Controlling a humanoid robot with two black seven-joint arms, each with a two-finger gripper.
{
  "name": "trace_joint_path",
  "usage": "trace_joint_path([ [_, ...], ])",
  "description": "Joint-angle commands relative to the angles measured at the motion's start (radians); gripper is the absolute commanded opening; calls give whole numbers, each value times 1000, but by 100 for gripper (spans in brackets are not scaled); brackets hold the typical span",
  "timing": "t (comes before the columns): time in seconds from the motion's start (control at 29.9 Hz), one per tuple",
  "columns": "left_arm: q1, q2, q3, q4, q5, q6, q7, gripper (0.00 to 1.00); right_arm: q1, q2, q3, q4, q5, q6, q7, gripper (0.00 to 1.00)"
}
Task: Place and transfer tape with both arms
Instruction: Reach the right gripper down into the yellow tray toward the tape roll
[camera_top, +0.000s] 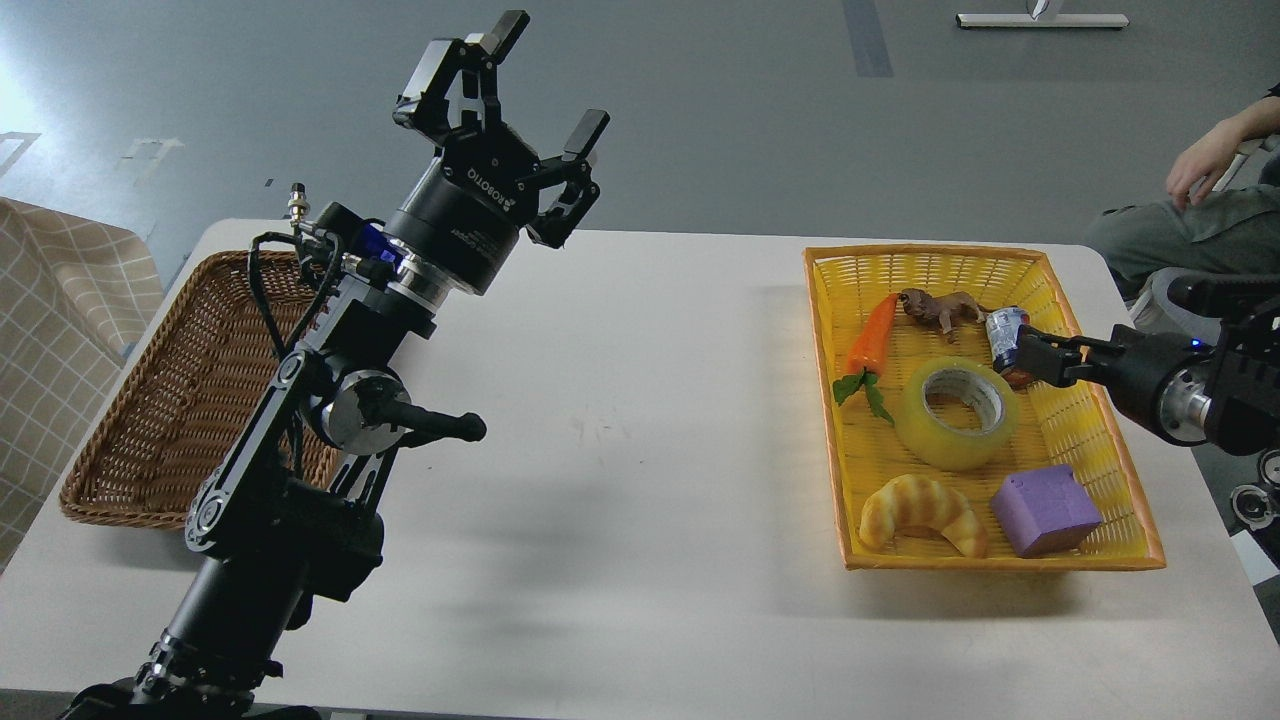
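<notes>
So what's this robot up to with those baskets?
It is going for the tape, which lies flat in the yellow basket among a carrot, a croissant and a purple block. The right gripper reaches in from the side, close to a can near the roll; nothing is lifted yet. The left gripper waits raised, jaws wide open, by the brown basket.
</notes>
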Motion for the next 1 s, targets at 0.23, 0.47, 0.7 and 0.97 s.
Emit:
trace_joint_path([
  [0.23,2,0,0,1,0,0,0,98,0,27,-90,-14,-47,0,1,96],
  [0.47,2,0,-2,1,0,0,0,98,0,58,-93,-52,-90,0,1,89],
  [0.7,3,0,-2,1,0,-1,0,98,0,76,-93,-80,-90,0,0,84],
  [0.97,3,0,-2,1,-2,0,0,98,0,91,-93,-86,-90,0,-4,80],
])
